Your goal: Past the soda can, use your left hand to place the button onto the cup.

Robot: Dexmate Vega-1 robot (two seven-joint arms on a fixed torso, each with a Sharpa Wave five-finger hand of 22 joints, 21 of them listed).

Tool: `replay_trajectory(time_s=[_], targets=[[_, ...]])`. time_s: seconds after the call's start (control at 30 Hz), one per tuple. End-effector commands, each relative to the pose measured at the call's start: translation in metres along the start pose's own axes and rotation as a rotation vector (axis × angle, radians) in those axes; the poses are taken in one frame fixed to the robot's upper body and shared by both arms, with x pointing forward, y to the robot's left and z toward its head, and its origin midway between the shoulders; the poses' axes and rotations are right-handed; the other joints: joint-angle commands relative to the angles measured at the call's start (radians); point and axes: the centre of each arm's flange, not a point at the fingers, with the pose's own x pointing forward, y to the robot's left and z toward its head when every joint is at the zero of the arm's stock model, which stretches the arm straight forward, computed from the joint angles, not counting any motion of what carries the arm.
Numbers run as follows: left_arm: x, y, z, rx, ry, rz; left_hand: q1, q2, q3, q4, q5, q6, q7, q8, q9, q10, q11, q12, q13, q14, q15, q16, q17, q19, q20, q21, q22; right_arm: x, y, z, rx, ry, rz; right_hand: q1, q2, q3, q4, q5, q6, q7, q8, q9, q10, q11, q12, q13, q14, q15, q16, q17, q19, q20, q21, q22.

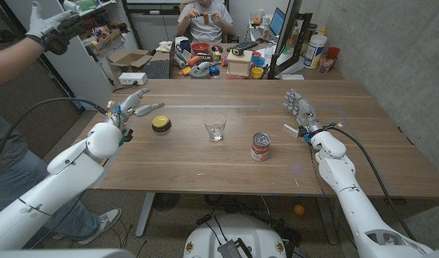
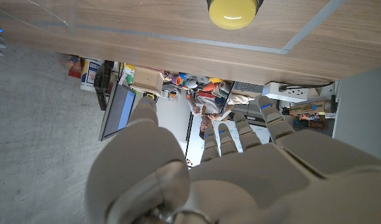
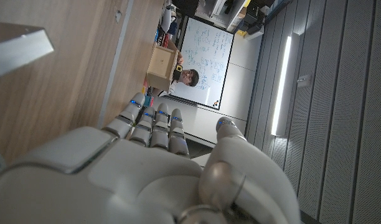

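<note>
A yellow button (image 1: 161, 123) on a black base sits on the wooden table (image 1: 334, 165), left of a clear glass cup (image 1: 215, 128). Its yellow top (image 2: 231, 12) also appears in the left wrist view. A red soda can (image 1: 260, 146) stands right of the cup and nearer to me. My left hand (image 1: 133, 104) hovers just left of the button with fingers spread and nothing in it. That same left hand (image 2: 240, 168) reaches with its fingers toward the button. My right hand (image 1: 298, 109) stands at the right with fingers extended, holding nothing. The right hand (image 3: 147, 168) is empty.
A person's gloved hand (image 1: 53, 27) reaches in at the far left. Another person (image 1: 205, 20) sits behind the table beside a cluttered desk (image 1: 234, 57). A power strip (image 1: 132, 79) and a cardboard box (image 1: 130, 59) lie beyond the table's far left corner.
</note>
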Motion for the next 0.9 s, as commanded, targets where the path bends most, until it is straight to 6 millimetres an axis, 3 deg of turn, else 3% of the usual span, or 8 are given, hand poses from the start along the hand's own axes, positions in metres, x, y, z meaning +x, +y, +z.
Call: replay_trajectory(time_s=[0.03, 0.2, 0.37, 0.47, 0.5, 0.57, 0.7, 0.9], targets=[[-0.002, 0.005, 0.009, 0.149, 0.047, -0.035, 0.014, 0.002, -0.004, -0.003, -0.003, -0.015, -0.036, -0.01, 0.002, -0.01, -0.007, -0.008, 0.002, 0.018, 0.002, -0.001, 0.005, 0.029, 0.003, 0.012, 0.002, -0.002, 0.001, 0.001, -0.006, -0.004, 0.004, -0.007, 0.001, -0.004, -0.002, 0.005, 0.004, -0.009, -0.002, 0.002, 0.01, -0.003, 0.004, 0.001, 0.003, 0.003, 0.001, 0.002, 0.005, 0.005, -0.003, 0.001], [-0.002, 0.005, 0.005, 0.165, 0.073, -0.041, 0.018, 0.001, -0.008, -0.005, -0.007, -0.007, -0.063, -0.009, 0.002, -0.007, -0.01, -0.008, 0.003, 0.036, 0.008, 0.001, 0.005, 0.086, 0.002, 0.029, 0.004, -0.002, 0.002, 0.0, -0.007, -0.002, 0.006, -0.008, 0.001, -0.005, -0.002, 0.005, 0.006, -0.009, -0.002, 0.002, 0.012, -0.003, 0.005, 0.001, 0.003, 0.004, 0.001, 0.003, 0.004, 0.006, -0.005, 0.001], [0.0, 0.006, 0.003, 0.217, 0.111, -0.046, 0.023, -0.001, -0.012, -0.007, -0.011, 0.009, -0.072, -0.005, 0.001, -0.004, -0.006, -0.009, 0.004, 0.054, 0.013, 0.004, 0.005, 0.155, 0.001, 0.05, 0.005, -0.003, 0.001, -0.002, -0.004, 0.003, 0.007, -0.01, 0.0, -0.006, -0.002, 0.005, 0.006, -0.012, -0.002, 0.002, 0.011, -0.005, 0.004, 0.002, 0.004, 0.004, 0.001, 0.003, 0.003, 0.009, -0.007, 0.001], [0.001, 0.006, 0.005, 0.288, 0.13, -0.028, 0.017, -0.01, -0.026, -0.003, -0.023, 0.096, -0.066, 0.024, 0.004, 0.038, -0.014, 0.004, 0.007, 0.096, 0.012, 0.01, 0.006, 0.261, 0.005, 0.075, 0.001, -0.004, 0.002, -0.005, -0.003, 0.009, 0.008, -0.011, -0.001, -0.006, -0.003, 0.005, 0.006, -0.012, -0.002, 0.002, 0.011, -0.005, 0.004, 0.002, 0.003, 0.005, 0.0, 0.003, 0.002, 0.011, -0.009, 0.001], [0.001, 0.006, 0.006, 0.322, 0.131, -0.013, 0.017, -0.011, -0.027, -0.003, -0.024, 0.113, -0.064, 0.029, 0.005, 0.049, -0.019, 0.008, 0.008, 0.104, 0.009, 0.012, 0.006, 0.271, 0.005, 0.076, 0.0, -0.004, 0.002, -0.005, -0.002, 0.01, 0.009, -0.011, -0.001, -0.006, -0.003, 0.005, 0.007, -0.013, -0.002, 0.002, 0.011, -0.006, 0.004, 0.002, 0.003, 0.005, 0.0, 0.002, 0.002, 0.011, -0.01, 0.001], [0.002, 0.006, 0.009, 0.38, 0.14, 0.007, 0.013, -0.013, -0.037, 0.001, -0.031, 0.231, -0.072, 0.07, 0.007, 0.113, -0.038, 0.026, 0.01, 0.134, 0.003, 0.014, 0.007, 0.31, 0.007, 0.073, -0.005, -0.004, 0.002, -0.006, 0.0, 0.012, 0.01, -0.012, -0.001, -0.007, -0.002, 0.005, 0.007, -0.013, -0.002, 0.002, 0.012, -0.006, 0.004, 0.002, 0.003, 0.006, 0.0, 0.003, 0.001, 0.012, -0.01, 0.002], [0.004, 0.006, 0.014, 0.487, 0.151, 0.038, 0.008, -0.013, -0.047, 0.007, -0.036, 0.311, -0.087, 0.09, 0.006, 0.204, -0.058, 0.051, 0.01, 0.218, -0.016, 0.035, 0.008, 0.354, 0.005, 0.069, -0.006, -0.004, 0.002, -0.007, -0.001, 0.011, 0.013, -0.013, -0.001, -0.007, -0.002, 0.004, 0.007, -0.014, -0.002, 0.003, 0.012, -0.007, 0.004, 0.002, 0.002, 0.008, 0.0, 0.003, 0.0, 0.014, -0.012, 0.002], [0.009, 0.004, 0.02, 0.591, 0.156, 0.061, 0.004, -0.016, -0.055, 0.01, -0.039, 0.352, -0.08, 0.098, 0.004, 0.259, -0.067, 0.062, 0.01, 0.266, -0.033, 0.043, 0.007, 0.394, 0.006, 0.071, -0.006, -0.004, 0.0, -0.007, -0.006, 0.015, 0.012, -0.014, -0.002, -0.008, -0.003, 0.004, 0.005, -0.016, -0.003, 0.003, 0.011, -0.009, 0.004, 0.002, 0.002, 0.01, -0.001, 0.003, -0.001, 0.017, -0.015, 0.002]])
